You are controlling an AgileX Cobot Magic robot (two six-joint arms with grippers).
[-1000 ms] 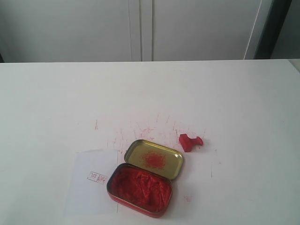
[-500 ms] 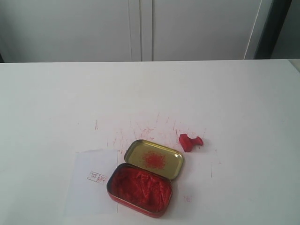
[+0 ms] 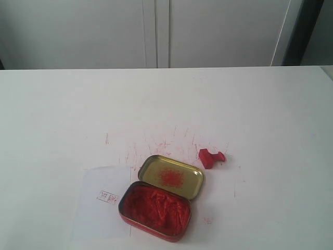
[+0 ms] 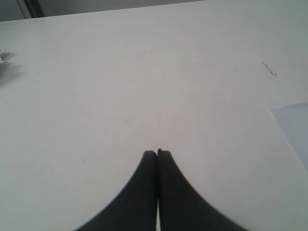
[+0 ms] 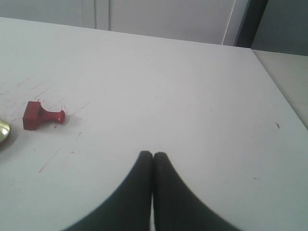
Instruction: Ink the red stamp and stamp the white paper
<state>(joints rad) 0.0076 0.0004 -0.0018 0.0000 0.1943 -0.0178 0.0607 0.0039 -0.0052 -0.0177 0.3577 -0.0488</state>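
The red stamp (image 3: pixel 210 157) lies on its side on the white table, just right of the open tin; the right wrist view also shows the red stamp (image 5: pixel 42 116). The white paper (image 3: pixel 103 200) lies left of the tin and bears one small red imprint (image 3: pixel 107 197); a corner of the white paper (image 4: pixel 294 126) shows in the left wrist view. My left gripper (image 4: pixel 157 153) is shut and empty over bare table. Empty too, my right gripper (image 5: pixel 153 155) is shut, well apart from the stamp. Neither gripper appears in the exterior view.
A red tin of lumpy ink paste (image 3: pixel 156 209) stands near the front edge, its gold lid (image 3: pixel 171 176) with a red smudge hinged open behind it. Red scratch marks (image 3: pixel 161 141) speckle the table behind the lid. Cabinet doors (image 3: pixel 156 31) stand behind the table.
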